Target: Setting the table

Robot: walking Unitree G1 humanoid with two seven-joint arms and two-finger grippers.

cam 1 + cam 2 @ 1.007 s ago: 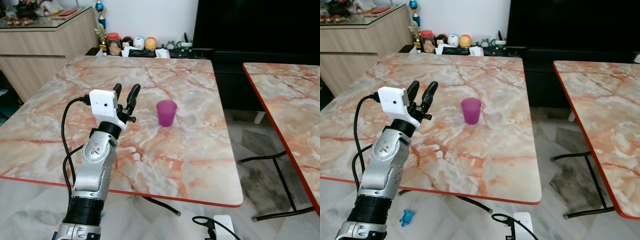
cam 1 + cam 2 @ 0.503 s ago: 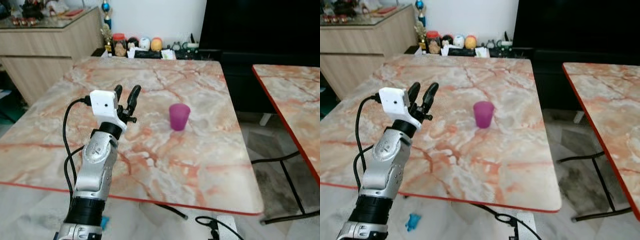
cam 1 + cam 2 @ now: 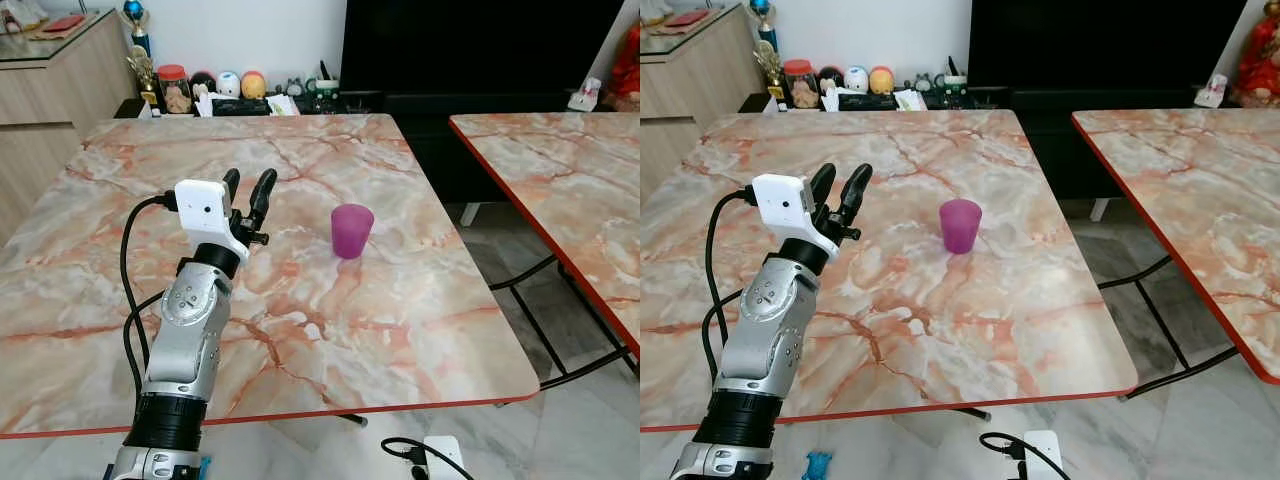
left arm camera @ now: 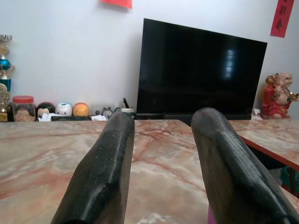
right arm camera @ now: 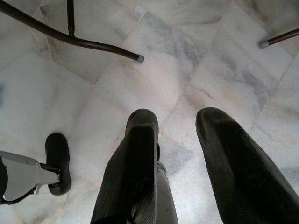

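Observation:
A purple plastic cup [image 3: 351, 230] stands upright near the middle of the marble table [image 3: 420, 320]. My left gripper [image 3: 248, 187] is raised over the table a hand's width to the left of the cup, open, fingers pointing up and away, nothing between them. In the left wrist view its two black fingers [image 4: 107, 168] frame the far tabletop and a sliver of the cup [image 4: 211, 217] at the picture's edge. My right gripper [image 5: 177, 140] hangs open over the tiled floor, holding nothing.
A second marble table [image 3: 560, 190] stands to the right across a narrow gap. A black TV [image 3: 470, 45] and a low shelf with jars and figurines [image 3: 215, 85] lie behind the table. A wooden sideboard [image 3: 50, 70] is at far left. Table legs [image 5: 74, 39] cross the floor.
The whole view has swung to the right, so the camera moved. The left gripper holds the same raised open pose and the cup has not moved on the table.

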